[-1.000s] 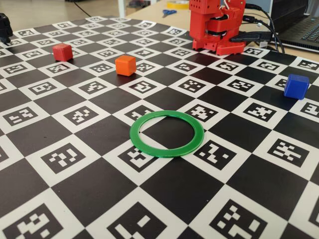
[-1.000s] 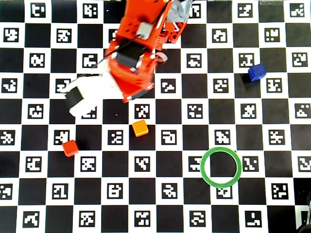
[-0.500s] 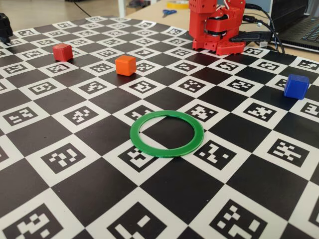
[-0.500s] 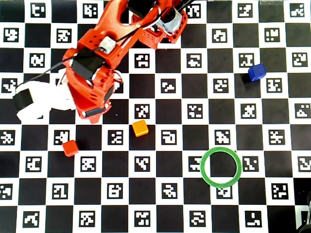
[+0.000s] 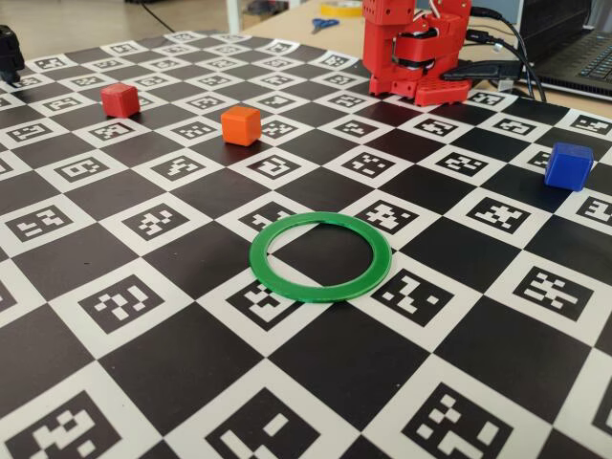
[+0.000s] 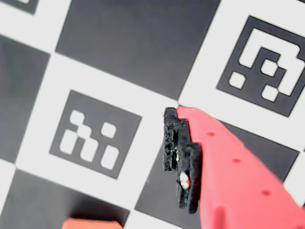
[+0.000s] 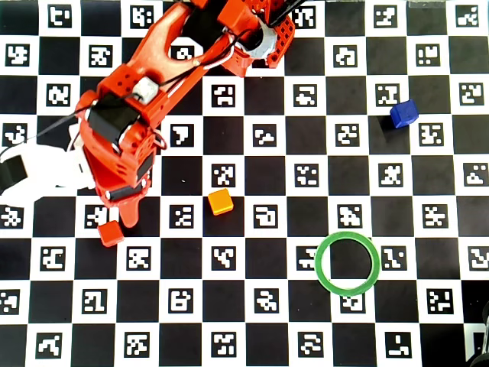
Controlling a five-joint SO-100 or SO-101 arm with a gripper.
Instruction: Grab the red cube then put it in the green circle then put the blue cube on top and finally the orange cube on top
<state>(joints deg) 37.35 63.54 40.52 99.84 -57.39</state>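
I had the red two-finger tool [image 7: 126, 218] hanging high above the table, well clear of the small matte red plastic cube [image 7: 111, 233], which in the overhead view sat right below and slightly left of its tip. In the wrist view only one red finger [image 6: 224, 171] with its black pad showed, the cube's top edge peeking in at the bottom left, so I could not tell whether the tool was open or closed. The small matte orange plastic cube [image 7: 221, 202] lay near the tool's right in the overhead view. The thin flat green plastic ring [image 7: 348, 264] sat well apart, lower right, nothing inside it. The small matte blue plastic cube [image 7: 403, 114] was farther still, upper right on the checkered marker table [image 7: 252, 321].
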